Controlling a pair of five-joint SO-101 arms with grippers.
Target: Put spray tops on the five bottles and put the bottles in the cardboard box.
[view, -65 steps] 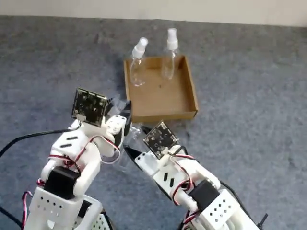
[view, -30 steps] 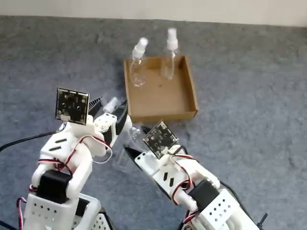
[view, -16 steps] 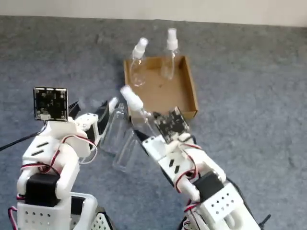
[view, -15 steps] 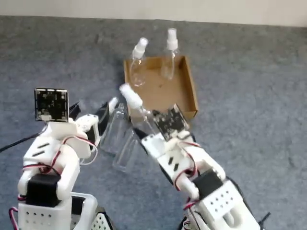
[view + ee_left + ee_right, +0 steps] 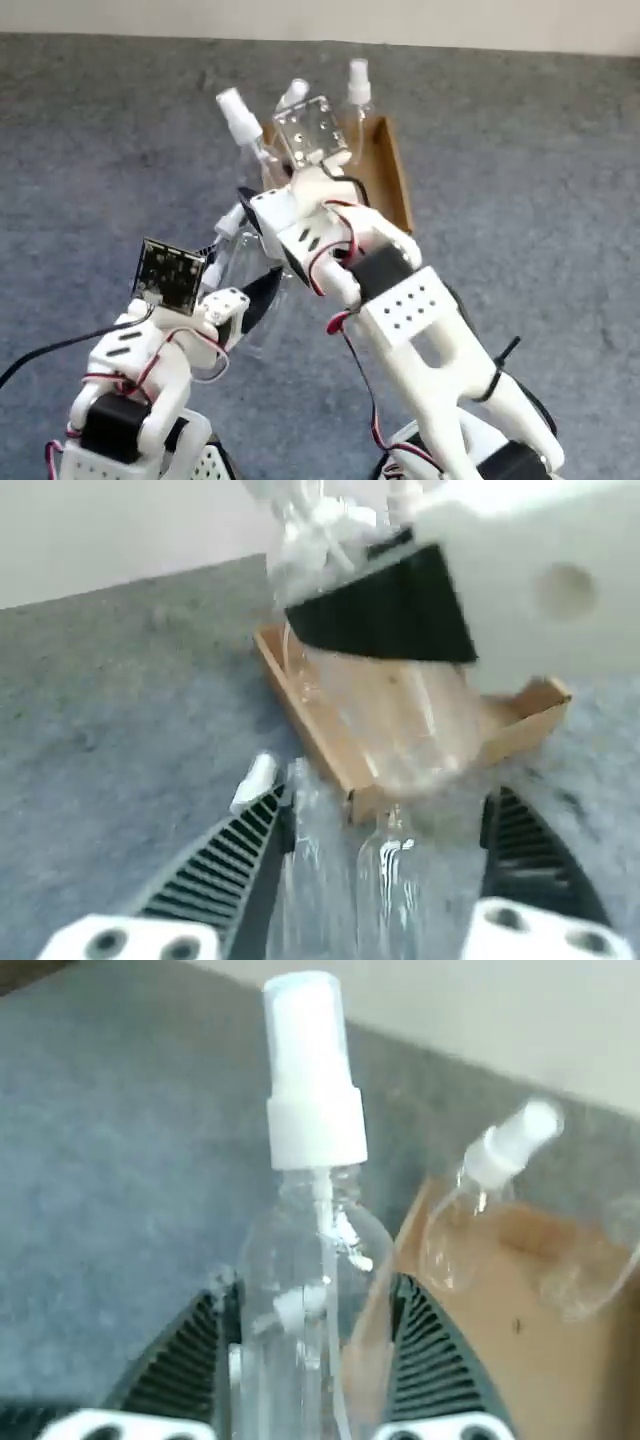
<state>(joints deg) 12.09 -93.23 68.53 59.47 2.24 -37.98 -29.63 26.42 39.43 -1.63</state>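
Note:
My right gripper (image 5: 310, 1332) is shut on a clear bottle (image 5: 305, 1280) with a white spray top (image 5: 312, 1070), held upright above the carpet. In the high view this held bottle (image 5: 245, 125) is at the left edge of the cardboard box (image 5: 395, 180), with the right gripper (image 5: 262, 190) beneath it. Two capped bottles (image 5: 292, 98) (image 5: 358, 85) lean in the box's far side. My left gripper (image 5: 370, 865) is open, low over two clear bottles (image 5: 390, 880) lying on the carpet. A white spray top (image 5: 255, 780) lies by one of them.
Grey carpet (image 5: 520, 150) covers the table, with free room to the right and far left. The right arm (image 5: 400, 300) stretches across the middle and hides most of the box floor. A pale wall (image 5: 450, 20) runs along the far edge.
The right arm has lifted the capped bottle off the carpet and carried it forward to the box's left edge. The left arm swung out to the left, then came back over the lying bottles.

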